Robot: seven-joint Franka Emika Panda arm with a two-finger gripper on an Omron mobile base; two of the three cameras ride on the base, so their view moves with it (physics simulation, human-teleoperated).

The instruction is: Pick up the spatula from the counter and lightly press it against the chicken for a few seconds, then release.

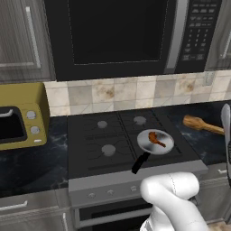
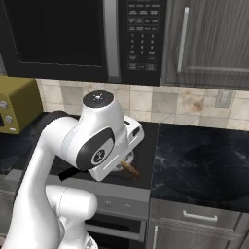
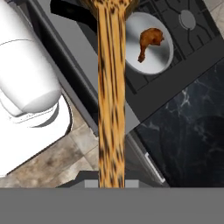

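As I look along the hand, the end effector (image 3: 109, 183) is pinched on the wooden spatula (image 3: 110, 87), which is held up off the dark surface (image 3: 188, 122). The chicken (image 3: 150, 40) lies in the pan (image 3: 155, 63) on the stove (image 1: 99, 135), apart from the spatula.

Spatula (image 3: 111, 87) head past upper edge

Your spatula (image 3: 111, 87) is long, wooden and brown with dark spots. It is lifted in the air, with its wide end close to the pan (image 1: 146, 145) but apart from the chicken (image 1: 156, 138). The chicken is 1 brown leg lying in that pan, near the front right corner of the stove (image 1: 103, 135).
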